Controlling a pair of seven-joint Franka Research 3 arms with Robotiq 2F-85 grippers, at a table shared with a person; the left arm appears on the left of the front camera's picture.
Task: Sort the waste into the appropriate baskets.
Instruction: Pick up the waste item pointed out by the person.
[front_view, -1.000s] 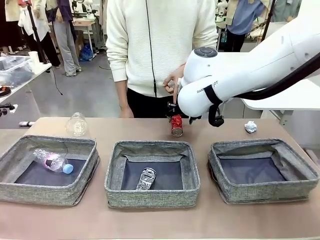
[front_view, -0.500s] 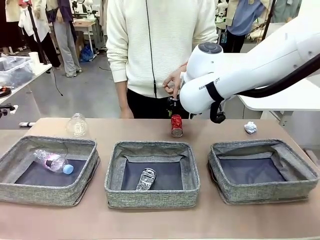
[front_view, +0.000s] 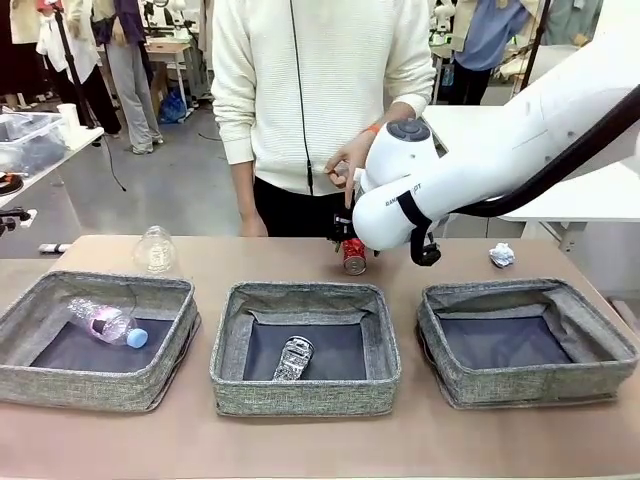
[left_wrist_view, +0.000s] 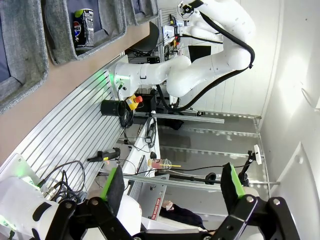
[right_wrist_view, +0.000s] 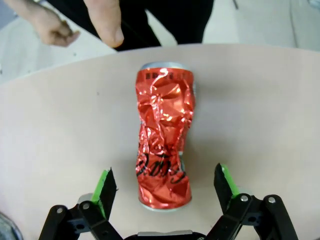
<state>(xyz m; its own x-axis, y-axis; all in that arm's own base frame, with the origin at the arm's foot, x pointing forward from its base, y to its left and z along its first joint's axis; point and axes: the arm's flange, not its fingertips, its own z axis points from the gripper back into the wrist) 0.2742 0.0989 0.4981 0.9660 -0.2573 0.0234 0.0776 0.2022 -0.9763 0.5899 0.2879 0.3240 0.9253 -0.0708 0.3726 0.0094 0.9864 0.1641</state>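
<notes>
A crushed red soda can (right_wrist_view: 164, 135) lies on the table between the fingers of my right gripper (right_wrist_view: 164, 175), which is open and straddles its near end without gripping it. In the front view the red can (front_view: 354, 257) sits behind the middle basket (front_view: 228, 345), under my right wrist. That basket holds a crushed black-silver can (front_view: 292, 357). The left basket (front_view: 25, 340) holds a clear bottle (front_view: 103, 322) with a blue cap. The right basket (front_view: 600, 345) holds nothing. My left gripper (left_wrist_view: 172, 184) is open and holds nothing.
A person stands at the far side with one hand (front_view: 345, 160) just above my right wrist. A white paper ball (front_view: 501, 254) lies behind the right basket. A clear crumpled container (front_view: 154, 250) stands behind the left basket.
My right arm has shifted and come down over the red can. The can, the baskets and the other litter have not moved.
</notes>
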